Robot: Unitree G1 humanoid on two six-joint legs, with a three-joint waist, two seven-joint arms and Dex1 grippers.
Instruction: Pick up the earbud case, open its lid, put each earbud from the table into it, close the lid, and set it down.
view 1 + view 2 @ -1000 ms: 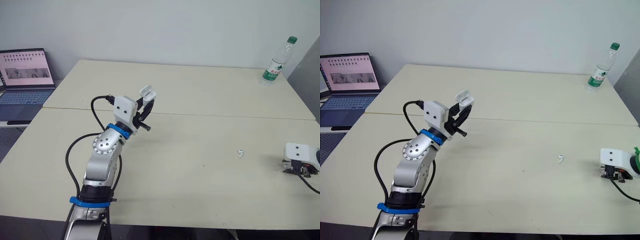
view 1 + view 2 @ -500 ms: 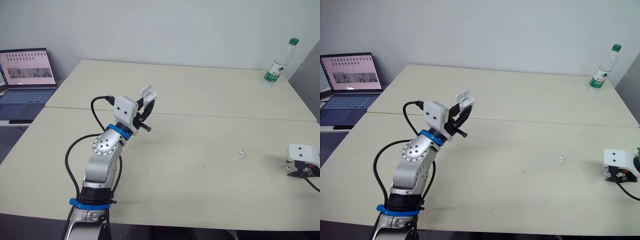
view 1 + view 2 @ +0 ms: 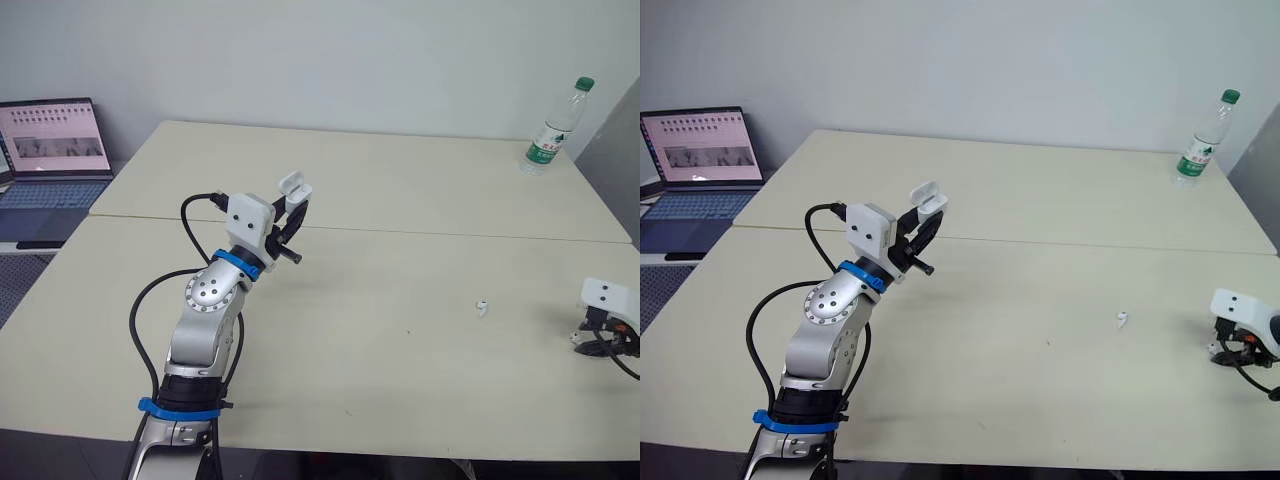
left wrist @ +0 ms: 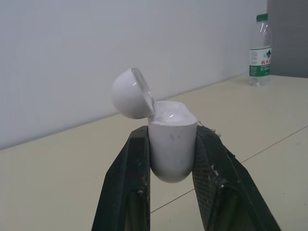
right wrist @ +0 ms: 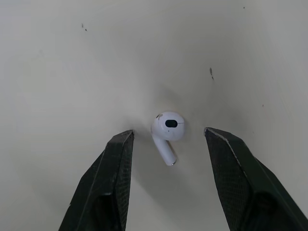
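- Two earbuds are out on the table (image 3: 400, 190); both lie to my right of the earbud case (image 4: 172, 144).
- My left gripper (image 3: 290, 212) is clamped on the earbud case, one black finger pressed to each side of its lower body.
- The case sits upright in that grip, lifted clear of the table.
- The lid (image 4: 131, 94) is flipped open and hangs back on its hinge to one side of the case mouth. I can't tell what's inside the case.
- My right gripper (image 5: 168, 138) has its fingers apart and points down at the table. It sits far to my right of the case and nearer to me.
- The first earbud (image 5: 168, 123) lies on the table between those two fingers and touches neither. Its dark mesh port faces up.
- The second earbud (image 3: 481, 306) lies on bare table, also right of the case and nearer to me. It is roughly between the case and my right gripper, well apart from both.
- A water bottle (image 3: 548, 130) stands upright, far right of the case and beyond it, near the table's far corner.
- A laptop (image 3: 50, 150) is open with its screen lit, well left of the case and off the table's left edge.
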